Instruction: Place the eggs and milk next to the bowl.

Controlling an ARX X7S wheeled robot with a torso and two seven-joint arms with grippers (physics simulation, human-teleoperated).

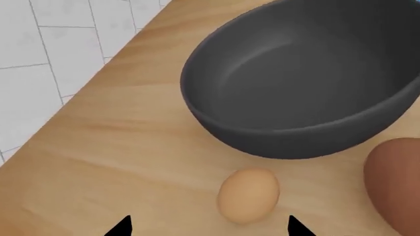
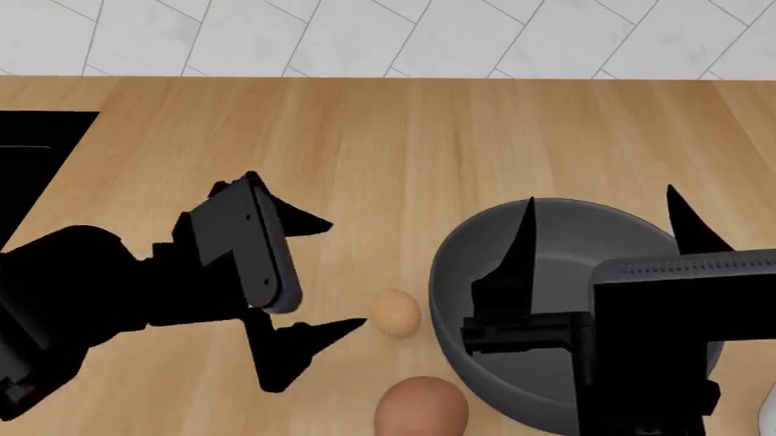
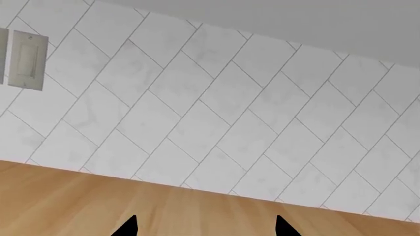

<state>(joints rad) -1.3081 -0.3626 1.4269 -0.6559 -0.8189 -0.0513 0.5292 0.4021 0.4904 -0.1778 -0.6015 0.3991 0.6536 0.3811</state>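
The dark grey bowl stands on the wooden counter, partly behind my right arm. The small pale tan egg lies on the counter just left of the bowl, a small gap apart. The larger reddish-brown egg lies nearer to me, close to the bowl's wall. My left gripper is open, with the pale egg just ahead of its spread fingertips and nothing held. My right gripper is open and empty above the bowl. The milk is out of view.
A black sink is set into the counter at the far left. A white tiled wall runs along the back, with a switch plate on it. A pale sliver shows at the bottom right edge, too little to identify.
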